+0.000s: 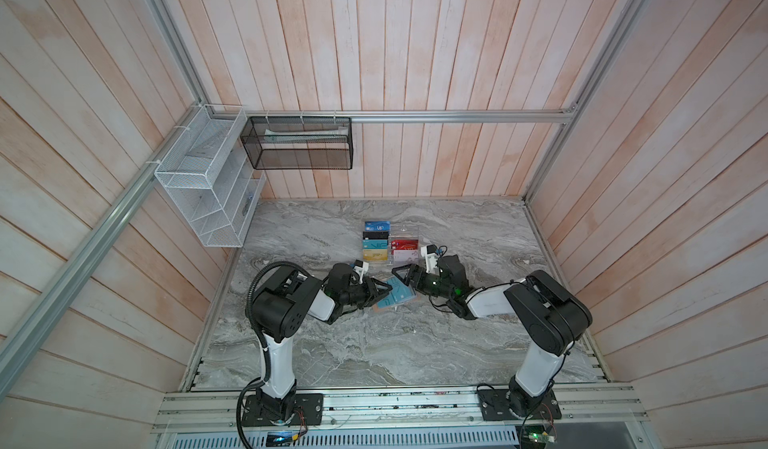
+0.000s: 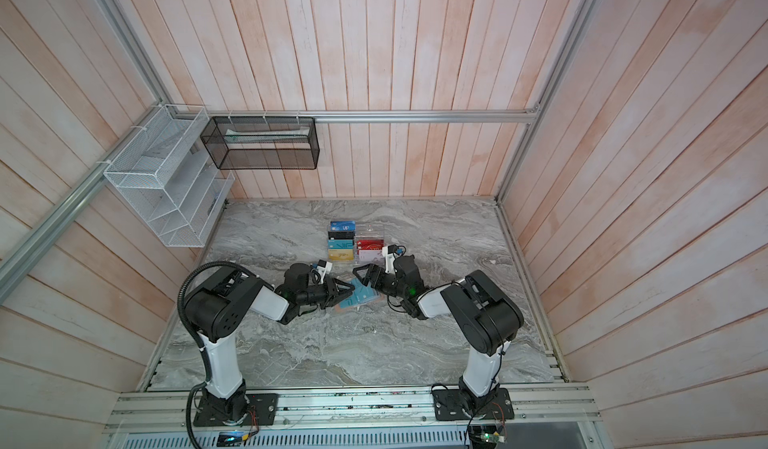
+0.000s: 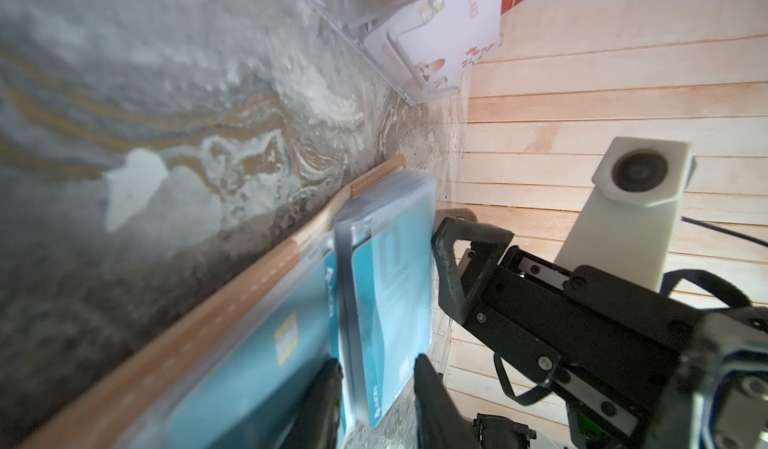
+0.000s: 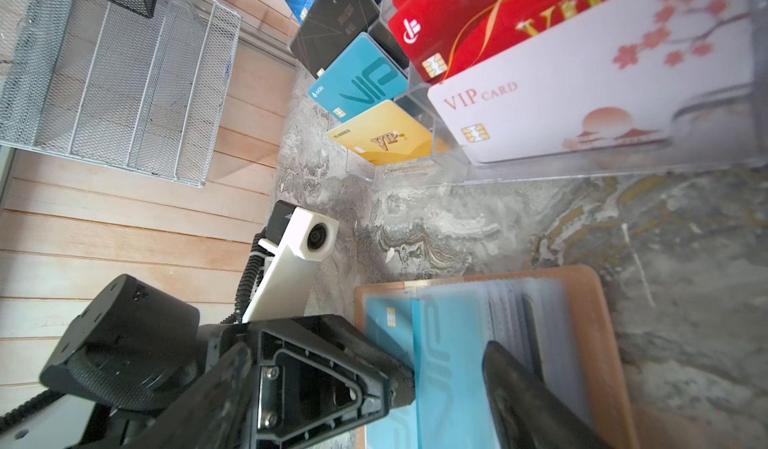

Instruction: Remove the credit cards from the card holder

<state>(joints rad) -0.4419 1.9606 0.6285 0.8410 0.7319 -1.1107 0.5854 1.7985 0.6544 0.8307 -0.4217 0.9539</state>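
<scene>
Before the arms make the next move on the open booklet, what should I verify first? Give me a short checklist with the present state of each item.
1. Card holder lies open on the table: ok.
2. Left tool straddles the raised sleeve pages; firm grip: cannot tell.
3. Right tool open beside the pages' free edge, nothing between its fingers: ok.
4. Teal card out of its sleeve: not ok, it is inside.
5. Clear card stand apart from both tools: ok.
</scene>
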